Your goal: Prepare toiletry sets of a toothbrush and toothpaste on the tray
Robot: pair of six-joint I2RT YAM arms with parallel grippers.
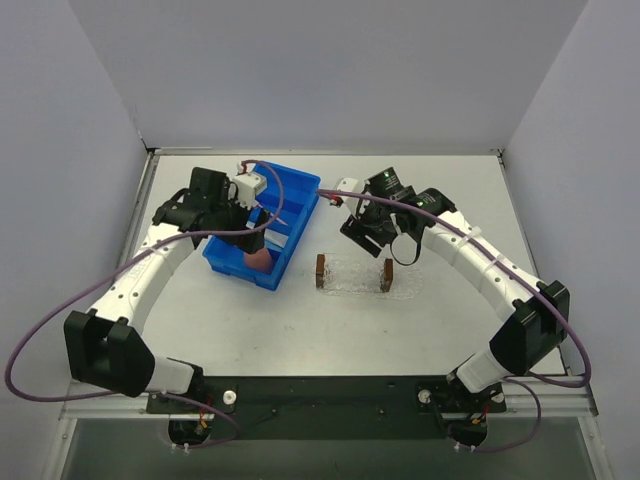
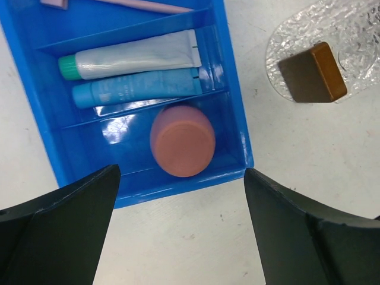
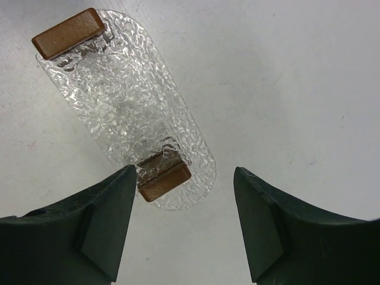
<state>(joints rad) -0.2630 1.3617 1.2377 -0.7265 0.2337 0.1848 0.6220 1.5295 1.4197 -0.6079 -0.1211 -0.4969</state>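
Note:
The clear glittery tray (image 1: 355,277) lies at mid-table, and only its two brown end blocks (image 3: 68,32) stand on it. In the blue bin (image 2: 35,89), a pale grey toothpaste tube (image 2: 136,55) and a brighter blue toothpaste tube (image 2: 136,90) lie side by side in the middle compartment. The pink-lilac toothbrush (image 2: 145,5) shows at the top edge, in the far compartment. My left gripper (image 2: 181,196) hangs open over the bin's near wall, holding nothing. Above the tray's (image 3: 119,95) right end, my right gripper (image 3: 184,175) is open and holds nothing.
A round pink cup (image 2: 182,141) stands in the bin's near compartment, just beyond my left fingers. The bin (image 1: 262,225) sits left of the tray. Grey walls enclose the table on three sides.

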